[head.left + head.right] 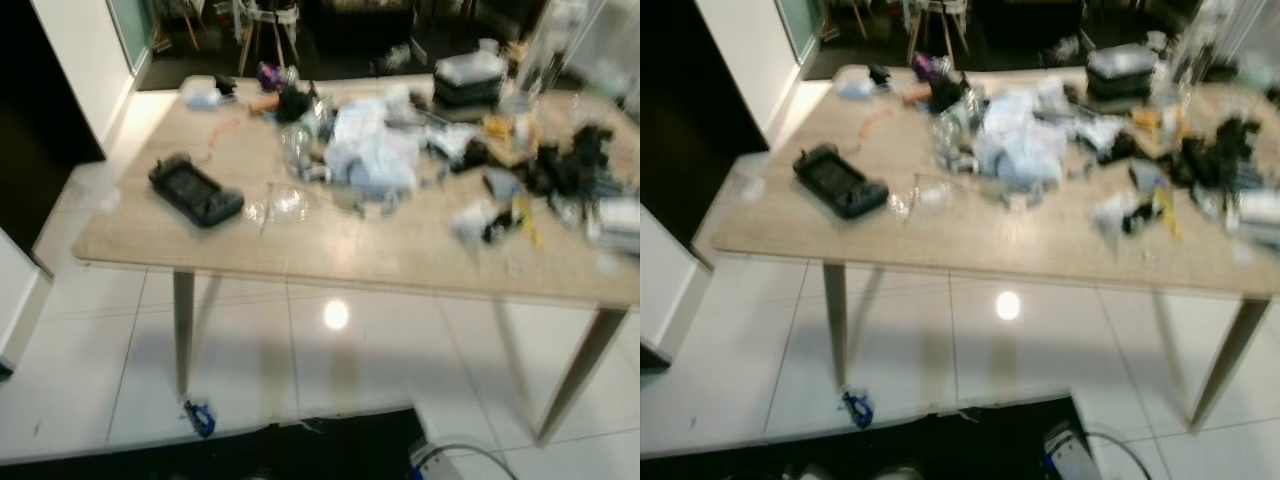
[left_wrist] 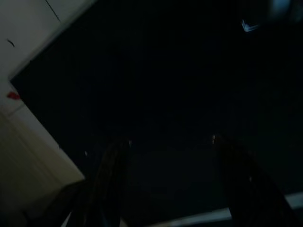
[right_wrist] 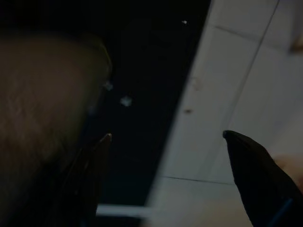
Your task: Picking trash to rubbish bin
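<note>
A long wooden table (image 1: 330,262) stands before me, strewn with litter. A heap of crumpled white and pale blue plastic (image 1: 368,152) lies at its middle, and a clear plastic wrapper (image 1: 282,205) sits just in front of it. Small white and yellow scraps (image 1: 492,222) lie toward the right. A blue scrap (image 1: 199,417) rests on the floor by the left table leg. My left gripper (image 2: 170,182) hangs open over a dark surface. My right gripper (image 3: 168,163) is open too, low over dark flooring and white tiles.
A black handheld device (image 1: 195,190) lies on the table's left part. A stack of dark containers (image 1: 468,80) stands at the back right, with crumpled black material (image 1: 570,165) at the far right. White floor tiles (image 1: 90,390) spread under and left of the table. A white wall corner (image 1: 75,60) is at left.
</note>
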Robot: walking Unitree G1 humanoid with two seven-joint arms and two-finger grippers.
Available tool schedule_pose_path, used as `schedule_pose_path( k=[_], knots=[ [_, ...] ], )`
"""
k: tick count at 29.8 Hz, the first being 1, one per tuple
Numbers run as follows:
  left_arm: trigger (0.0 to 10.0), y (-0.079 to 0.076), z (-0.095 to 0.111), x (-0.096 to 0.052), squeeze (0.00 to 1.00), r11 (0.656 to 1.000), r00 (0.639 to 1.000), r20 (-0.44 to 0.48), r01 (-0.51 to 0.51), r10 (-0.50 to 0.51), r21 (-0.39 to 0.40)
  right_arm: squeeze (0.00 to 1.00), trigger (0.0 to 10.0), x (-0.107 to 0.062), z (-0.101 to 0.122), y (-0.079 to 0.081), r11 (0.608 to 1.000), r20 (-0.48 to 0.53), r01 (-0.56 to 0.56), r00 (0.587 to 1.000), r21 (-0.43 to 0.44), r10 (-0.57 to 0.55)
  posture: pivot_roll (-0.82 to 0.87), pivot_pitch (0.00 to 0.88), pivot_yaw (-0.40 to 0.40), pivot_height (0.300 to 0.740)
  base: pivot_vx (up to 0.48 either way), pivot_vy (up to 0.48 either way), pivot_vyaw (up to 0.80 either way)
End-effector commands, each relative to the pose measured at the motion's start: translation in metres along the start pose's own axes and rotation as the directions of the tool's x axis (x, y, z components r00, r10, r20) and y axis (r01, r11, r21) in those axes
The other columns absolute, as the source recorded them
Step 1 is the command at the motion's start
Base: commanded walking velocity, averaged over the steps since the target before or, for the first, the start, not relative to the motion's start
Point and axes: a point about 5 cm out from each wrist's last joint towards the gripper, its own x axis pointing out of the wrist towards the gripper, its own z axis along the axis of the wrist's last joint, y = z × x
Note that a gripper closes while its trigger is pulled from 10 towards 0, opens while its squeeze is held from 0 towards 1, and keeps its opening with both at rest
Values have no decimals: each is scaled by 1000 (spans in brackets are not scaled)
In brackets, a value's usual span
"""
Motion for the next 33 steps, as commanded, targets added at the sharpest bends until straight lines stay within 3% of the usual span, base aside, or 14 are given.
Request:
schedule_pose_path(
  k=[1,5,7,8,10,11,15,20,23,25,26,30,32,33],
  knots=[
    [10000,-2,-2,0,0,1000,1000,-10,13,-13,6,0,10000,-2,-10,-10,990,-35,69,997,125,-65,0,103,-20,740,0,0,0],
    [10000,-2,-2,0,0,1000,1000,-9,15,-15,3,0,10000,-6,-19,-38,904,-81,199,980,378,-182,0,103,-20,740,0,0,0],
    [10000,-3,-1,0,0,1000,1000,-7,18,-18,2,0,10000,-18,-33,-81,722,-179,385,920,574,-348,-7,101,-19,740,0,0,0],
    [10000,-3,-1,0,0,1000,1000,-7,18,-18,2,0,10000,-18,-33,-81,722,-179,385,920,574,-348,-7,101,-19,740,0,0,0],
    [10000,-3,-1,0,0,1000,1000,-5,20,-20,3,0,10000,-26,-40,-104,614,-237,473,872,632,-428,-7,101,-19,740,0,0,0],
    [10000,-3,-1,0,0,1000,1000,-3,21,-21,3,0,10000,-41,-44,-137,491,-283,562,799,666,-531,-7,101,-19,740,0,0,0],
    [10000,-3,-1,0,0,1000,1000,-2,24,-24,7,0,10000,-62,-39,-178,378,-288,633,699,675,-655,-7,101,-19,740,0,0,0],
    [10000,-3,0,0,0,999,1000,4,29,-29,19,0,10000,-111,14,-253,186,-172,624,468,759,-867,-31,102,2,740,0,0,0],
    [10000,-3,1,0,0,999,999,5,31,-31,22,0,10000,-134,56,-274,186,-29,507,386,842,-922,-31,102,2,740,0,0,0],
    [10000,-3,1,0,0,999,999,5,34,-34,28,0,10000,-179,131,-292,317,262,275,218,908,-940,-31,102,2,740,0,0,0],
    [10000,-3,1,0,0,999,999,5,34,-34,28,0,10000,-179,131,-292,317,262,275,218,908,-940,-31,102,2,740,0,0,0],
    [10000,-4,1,0,0,999,999,6,39,-40,32,0,10000,-237,209,-290,539,545,-135,11,831,-838,-31,102,2,740,0,0,0],
    [10000,-4,1,0,0,999,999,6,41,-42,33,0,10000,-248,220,-288,584,591,-204,-30,786,-806,-31,102,2,740,0,0,0],
    [10000,-4,1,0,0,998,999,4,48,-48,39,0,10000,-259,237,-280,658,663,-275,-88,701,-743,-31,102,2,740,0,0,0]
  ],
)
